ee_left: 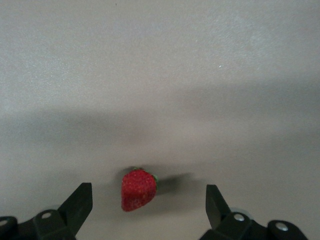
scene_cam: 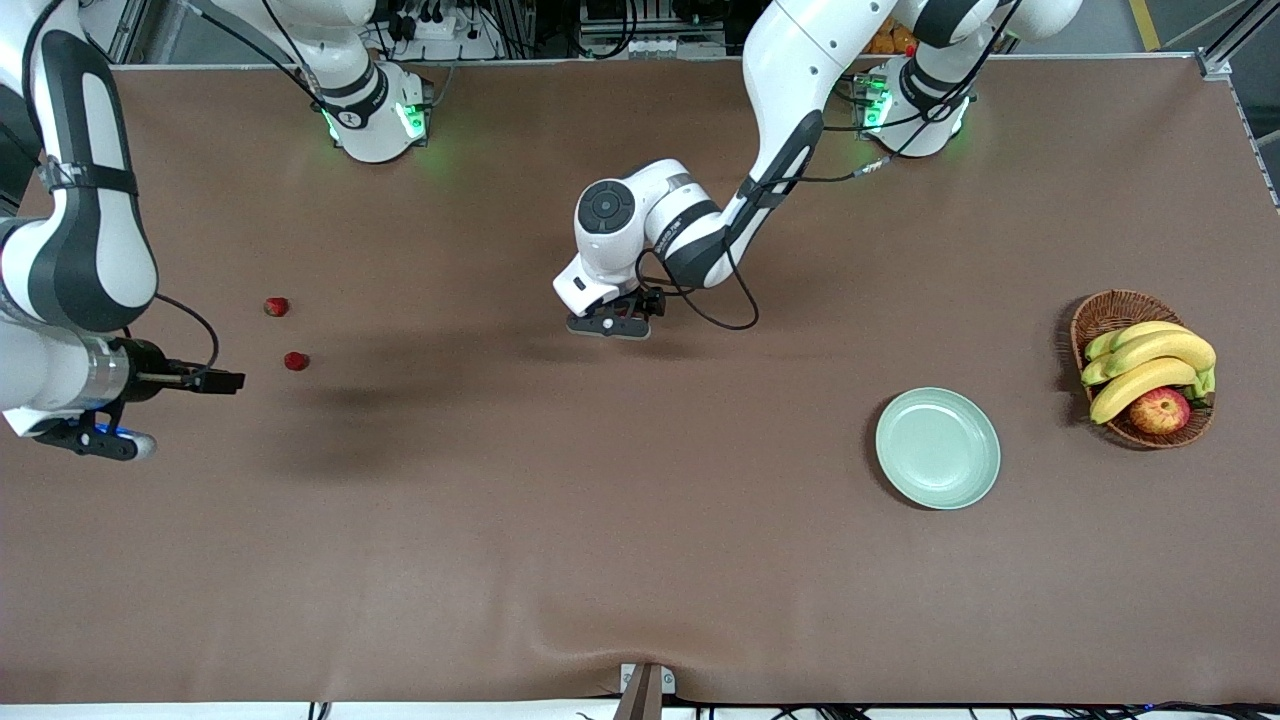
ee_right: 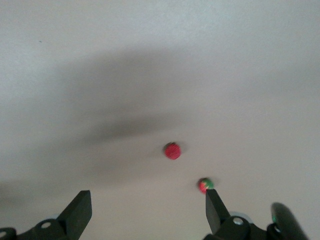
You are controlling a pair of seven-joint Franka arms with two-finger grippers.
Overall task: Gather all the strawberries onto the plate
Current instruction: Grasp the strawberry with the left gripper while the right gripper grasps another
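Hovering over mid-table, left end effector point(ee_left: 149, 205) spread around one strawberry point(ee_left: 138, 189) lying between its fingers, not pinched; right end effector point(ee_right: 148, 210) spread too, up near the right arm's table end by two strawberries point(scene_cam: 276, 306) point(scene_cam: 296, 361); plate point(scene_cam: 937, 447) bare, toward the left arm's end, beside fruit basket point(scene_cam: 1110, 311)

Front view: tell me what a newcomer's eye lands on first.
The left hand hangs open over mid-table, a strawberry lying on the cloth between its fingers. Two more strawberries lie toward the right arm's end, beside the open right hand. The pale green plate sits bare near the fruit basket at the left arm's end.
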